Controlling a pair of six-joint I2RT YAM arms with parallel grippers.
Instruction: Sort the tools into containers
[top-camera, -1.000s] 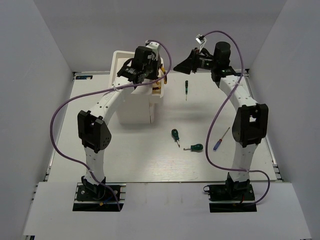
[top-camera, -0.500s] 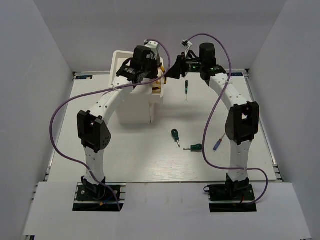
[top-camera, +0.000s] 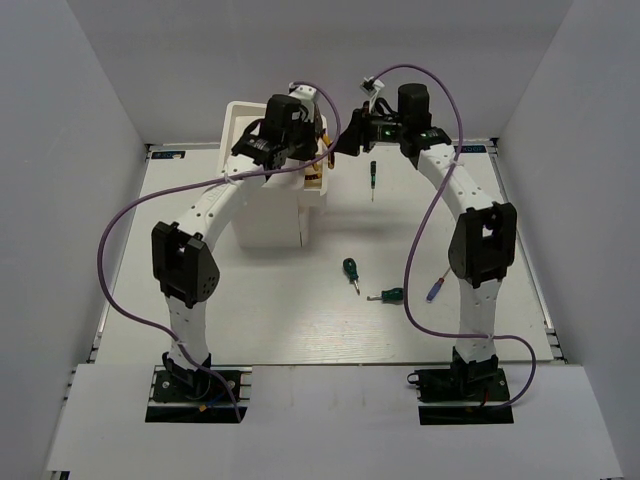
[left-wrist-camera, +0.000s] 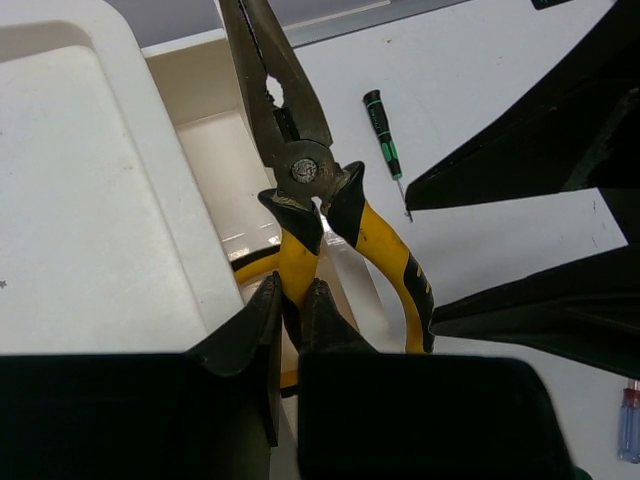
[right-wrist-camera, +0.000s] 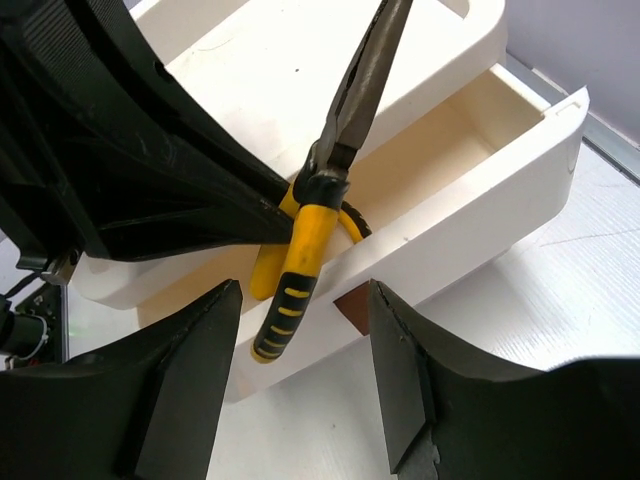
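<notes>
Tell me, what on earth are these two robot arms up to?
They are putting tools away in a white cabinet. The left claw grips a pair of yellow-handled pliers by one handle, above the cabinet's open drawer. The right claw hangs open close to the pliers. Four screwdrivers lie out on the table: a slim dark one, two green-handled ones and a purple-handled one.

Overhead looks down; close wrist views share pliers (left-wrist-camera: 305, 175).
</notes>
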